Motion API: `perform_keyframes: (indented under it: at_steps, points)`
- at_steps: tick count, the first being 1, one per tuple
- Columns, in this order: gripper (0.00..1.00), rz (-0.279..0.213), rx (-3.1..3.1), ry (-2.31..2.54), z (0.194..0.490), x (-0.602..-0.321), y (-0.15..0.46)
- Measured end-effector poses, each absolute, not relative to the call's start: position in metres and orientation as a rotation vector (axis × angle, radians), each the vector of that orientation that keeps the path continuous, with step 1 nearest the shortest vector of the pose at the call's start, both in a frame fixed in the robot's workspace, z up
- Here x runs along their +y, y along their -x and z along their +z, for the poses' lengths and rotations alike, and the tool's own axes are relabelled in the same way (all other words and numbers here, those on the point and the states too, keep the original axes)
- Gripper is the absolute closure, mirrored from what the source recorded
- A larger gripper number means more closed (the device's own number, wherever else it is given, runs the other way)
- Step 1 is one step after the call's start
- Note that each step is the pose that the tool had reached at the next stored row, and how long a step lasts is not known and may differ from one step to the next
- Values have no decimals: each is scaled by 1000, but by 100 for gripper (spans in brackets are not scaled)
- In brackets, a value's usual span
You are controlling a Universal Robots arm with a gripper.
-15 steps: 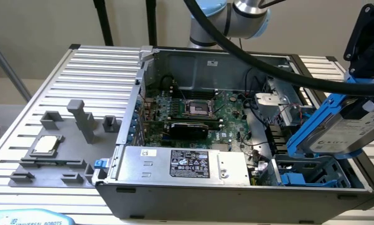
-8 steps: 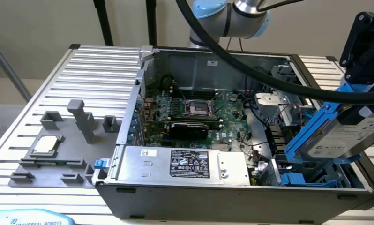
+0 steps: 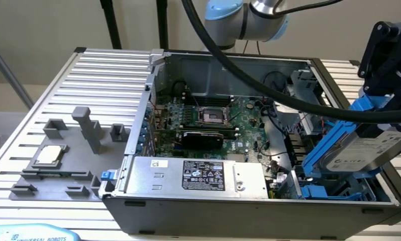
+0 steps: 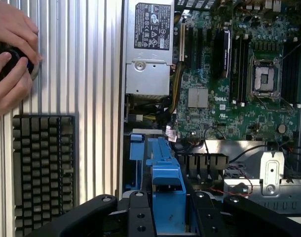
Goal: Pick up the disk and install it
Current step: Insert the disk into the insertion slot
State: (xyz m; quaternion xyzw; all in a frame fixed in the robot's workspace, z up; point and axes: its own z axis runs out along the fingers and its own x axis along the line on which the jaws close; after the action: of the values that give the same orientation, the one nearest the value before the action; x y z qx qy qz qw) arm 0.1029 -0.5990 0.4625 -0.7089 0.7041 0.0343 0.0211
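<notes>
The pick-up is done; the install is not. The disk (image 3: 369,150) hangs in the air, tilted, its white label showing, over the open computer case (image 3: 207,201), near the desk (image 3: 106,75) edge at the exterior view's right; it sits above the blue drive bay (image 3: 319,190) at the case's front corner and is not seated in it. The claw (image 3: 388,93) is clenched on the disk's blue frame (image 4: 166,182); in the wrist view its black fingers (image 4: 138,217) close in from both sides, parted only by the frame between them. Left undone, as I judge it, is the whole seating in the bay.
</notes>
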Motion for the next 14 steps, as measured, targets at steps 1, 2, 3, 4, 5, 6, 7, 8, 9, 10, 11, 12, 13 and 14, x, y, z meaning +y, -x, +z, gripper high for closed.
perform_keyframes:
  at_steps: [1,2,3,4,5,6,7,8,9,10,11,12,13,14]
  points:
    - [67,106,2182,2199,461,-599,-103]
    - [67,106,2181,2200,459,-598,-103]
    - [67,106,2181,2200,458,-598,-103]
    - [67,107,2181,2201,457,-598,-103]
    - [67,108,2182,2201,455,-598,-103]
    - [67,107,2182,2202,454,-598,-103]
    - [67,106,2183,2203,453,-597,-103]
    - [67,106,2184,2204,451,-597,-103]
    - [67,106,2185,2205,450,-597,-103]
    - [67,106,2186,2205,449,-597,-103]
    - [67,107,2187,2206,448,-597,-103]
    - [67,107,2187,2207,447,-597,-103]
    - [67,107,2188,2207,446,-597,-103]
    - [67,107,2188,2207,446,-597,-103]
